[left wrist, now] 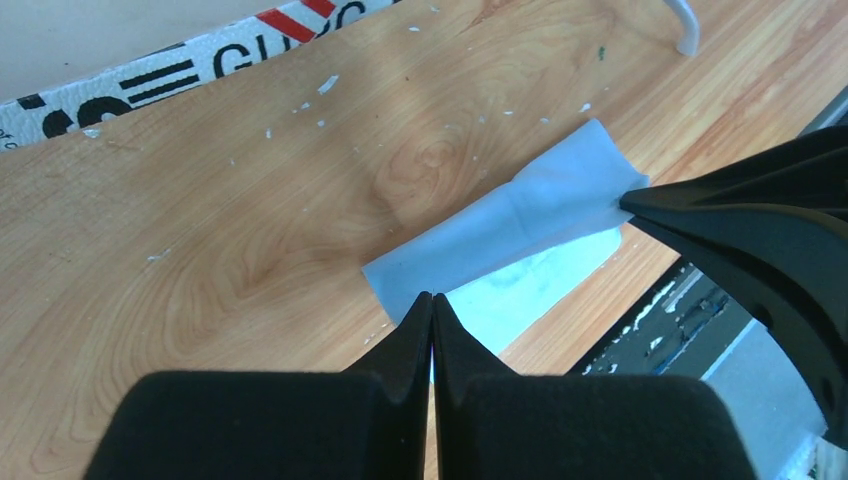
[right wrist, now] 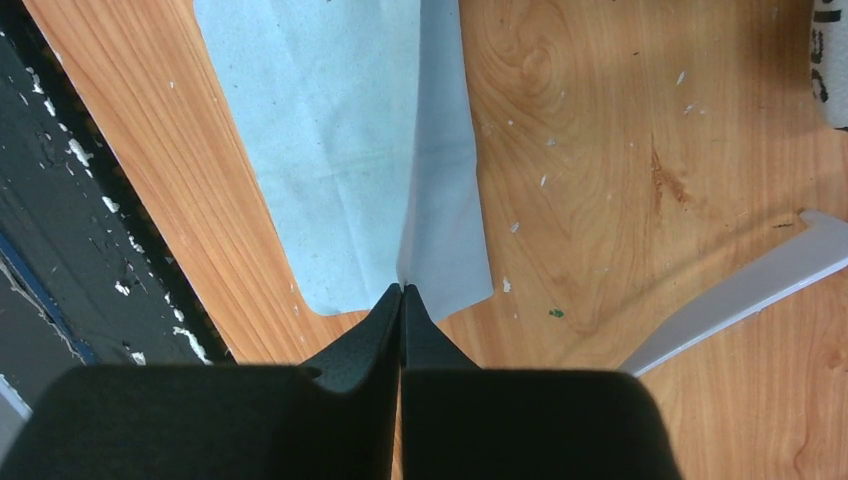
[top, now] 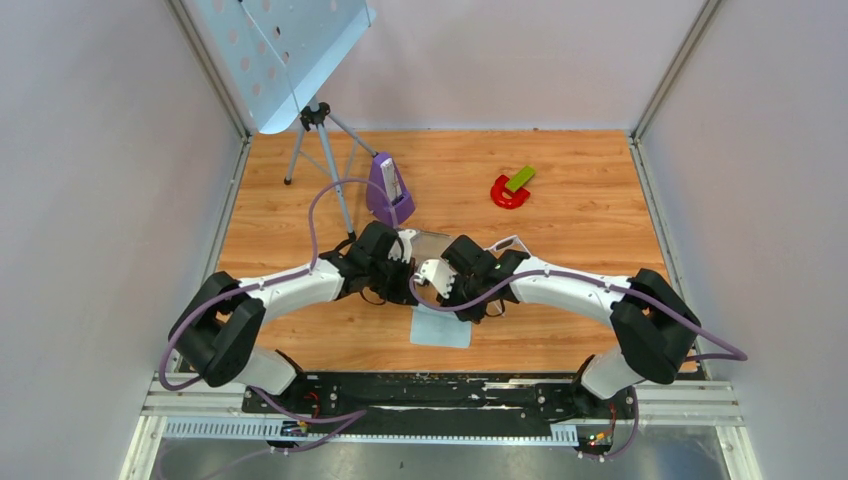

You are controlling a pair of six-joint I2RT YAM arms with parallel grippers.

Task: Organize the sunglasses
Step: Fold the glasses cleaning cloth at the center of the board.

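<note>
Wide wooden table (top: pixel 590 160), both arms meeting over its near middle, and the work right now is on the light blue cloth (right wrist: pixel 340 150), lying by the near edge with one side folded over. The left gripper (left wrist: pixel 432 305) has its jaws pressed together on a corner of that cloth. The right gripper (right wrist: pixel 402 295) is pinched tight on the raised fold, opposite the left. The sunglasses (right wrist: pixel 740 290) lie on the wood just beyond the cloth, untouched, with only one slim white arm showing in the wrist views. They look light, thin and springy, so I'd judge them easy to flex or snap. The lenses would smear or scratch under a hard pad, and smooth plastic may slip. The best hold is probably the frame at the bridge or hinge corner, gently, not out on the arm tip. Smallest now: a strip of the white case (left wrist: pixel 150 85) just beyond the grippers shows black bars, red stripes and bold letters "GU"; the rest is cut off.
</note>
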